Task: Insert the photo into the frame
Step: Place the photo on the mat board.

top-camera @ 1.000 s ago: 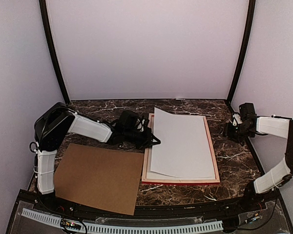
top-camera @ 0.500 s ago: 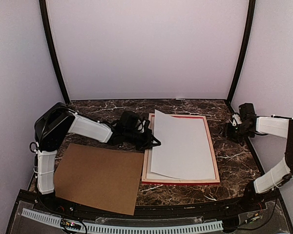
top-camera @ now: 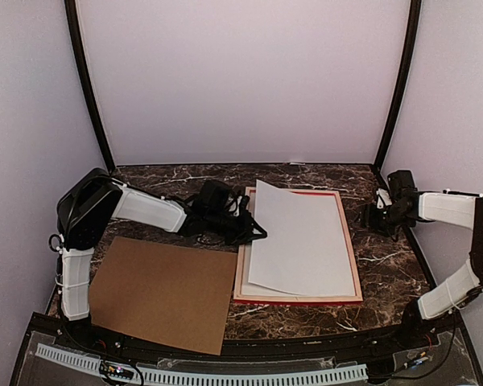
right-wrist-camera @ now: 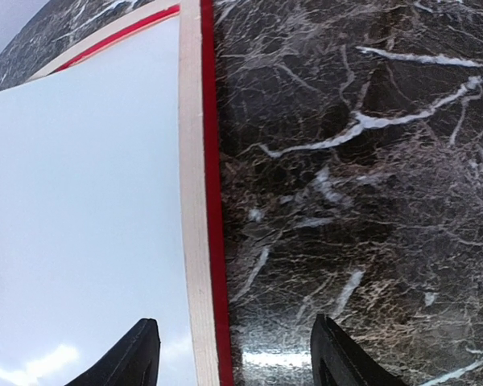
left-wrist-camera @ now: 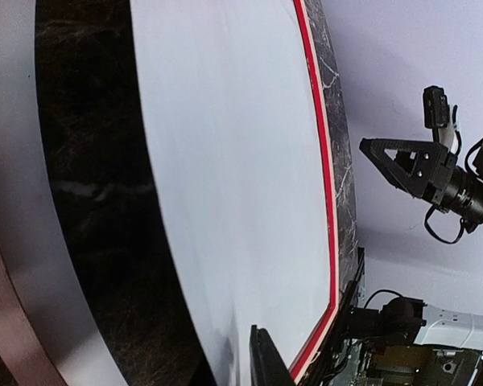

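The jaws of the left gripper (top-camera: 256, 233) are sitting at the left rail of the frame (top-camera: 298, 299), against the edge of the photo (top-camera: 302, 241), and I cannot tell whether they are pinching it or letting go. The photo is lying white back up over the frame, having sunk since a second ago so that the frame's far red rail is now showing, though its far-left corner is still riding above the frame's corner, so it is probably not yet seated. Right of the frame, the right gripper (top-camera: 376, 217) is hovering with jaws spread and empty, having edged closer to the right rail.
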`<action>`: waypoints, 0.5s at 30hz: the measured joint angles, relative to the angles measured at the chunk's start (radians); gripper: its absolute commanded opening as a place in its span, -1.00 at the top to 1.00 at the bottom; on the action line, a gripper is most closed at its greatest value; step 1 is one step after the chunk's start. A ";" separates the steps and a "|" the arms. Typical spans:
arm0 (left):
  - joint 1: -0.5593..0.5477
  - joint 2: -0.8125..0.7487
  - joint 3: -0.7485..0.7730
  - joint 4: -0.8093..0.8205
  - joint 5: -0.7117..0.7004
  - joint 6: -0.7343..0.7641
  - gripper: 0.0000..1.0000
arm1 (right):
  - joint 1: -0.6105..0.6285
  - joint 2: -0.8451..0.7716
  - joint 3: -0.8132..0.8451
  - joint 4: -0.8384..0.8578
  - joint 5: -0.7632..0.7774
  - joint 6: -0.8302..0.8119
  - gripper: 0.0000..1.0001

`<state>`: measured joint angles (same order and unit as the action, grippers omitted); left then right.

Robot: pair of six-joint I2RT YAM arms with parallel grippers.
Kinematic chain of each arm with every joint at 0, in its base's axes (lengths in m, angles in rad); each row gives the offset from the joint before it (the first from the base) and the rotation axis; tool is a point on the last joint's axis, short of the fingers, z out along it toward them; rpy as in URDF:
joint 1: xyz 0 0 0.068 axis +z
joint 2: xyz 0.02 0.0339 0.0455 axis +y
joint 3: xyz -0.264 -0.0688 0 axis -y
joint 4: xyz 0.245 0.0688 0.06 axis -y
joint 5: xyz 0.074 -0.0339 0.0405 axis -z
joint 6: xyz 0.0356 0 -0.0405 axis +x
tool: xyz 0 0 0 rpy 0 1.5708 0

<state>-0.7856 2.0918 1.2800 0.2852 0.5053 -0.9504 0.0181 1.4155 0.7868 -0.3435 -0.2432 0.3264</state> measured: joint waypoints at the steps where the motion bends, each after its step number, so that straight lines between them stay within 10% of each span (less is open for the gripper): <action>1: 0.000 0.000 0.005 -0.002 0.001 0.003 0.61 | 0.012 0.000 0.000 0.000 0.000 -0.001 -0.34; 15: 0.000 0.001 0.076 -0.102 -0.020 0.071 -0.36 | 0.104 -0.004 0.000 0.003 0.005 -0.012 -0.43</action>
<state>-0.7856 2.0926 1.3563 0.1829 0.4854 -0.8795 0.1219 1.4117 0.7868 -0.3408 -0.2386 0.3145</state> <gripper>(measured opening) 0.625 0.714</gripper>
